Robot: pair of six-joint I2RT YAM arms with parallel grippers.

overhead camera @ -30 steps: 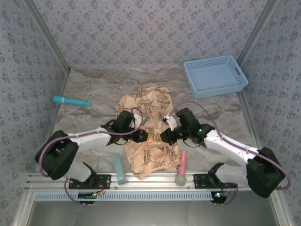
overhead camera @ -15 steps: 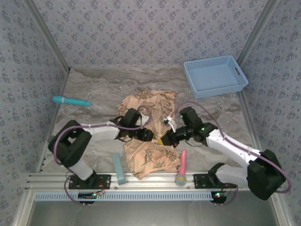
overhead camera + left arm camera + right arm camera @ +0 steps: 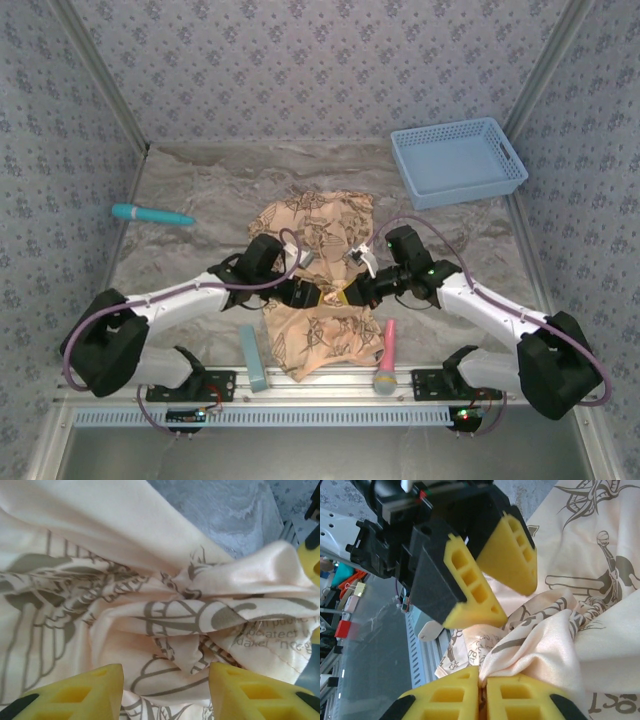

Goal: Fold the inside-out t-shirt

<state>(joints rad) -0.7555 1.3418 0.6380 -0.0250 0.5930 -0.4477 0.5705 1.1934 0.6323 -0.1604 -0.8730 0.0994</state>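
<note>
The inside-out t-shirt (image 3: 318, 232) lies crumpled mid-table, peach-tan with brown leafy print. Both grippers meet over its middle. My left gripper (image 3: 318, 293) is open: its yellow fingers (image 3: 75, 692) stand apart, with bunched cloth (image 3: 165, 615) lying between and beyond them. My right gripper (image 3: 346, 294) faces it from the right. In the right wrist view its jaws (image 3: 482, 697) pinch a raised fold of the t-shirt (image 3: 545, 640). The left gripper's open fingers (image 3: 475, 592) hang just above that fold.
A blue basket (image 3: 458, 162) stands at the back right. A teal tool (image 3: 152, 214) lies at the left. A pale blue bar (image 3: 253, 357) and a pink-handled tool (image 3: 386, 357) lie by the metal rail (image 3: 320, 380) at the near edge, either side of the shirt.
My left gripper has opened and let go of the cloth, staying over the shirt's middle. The right gripper has kept its pinch on the fold.
</note>
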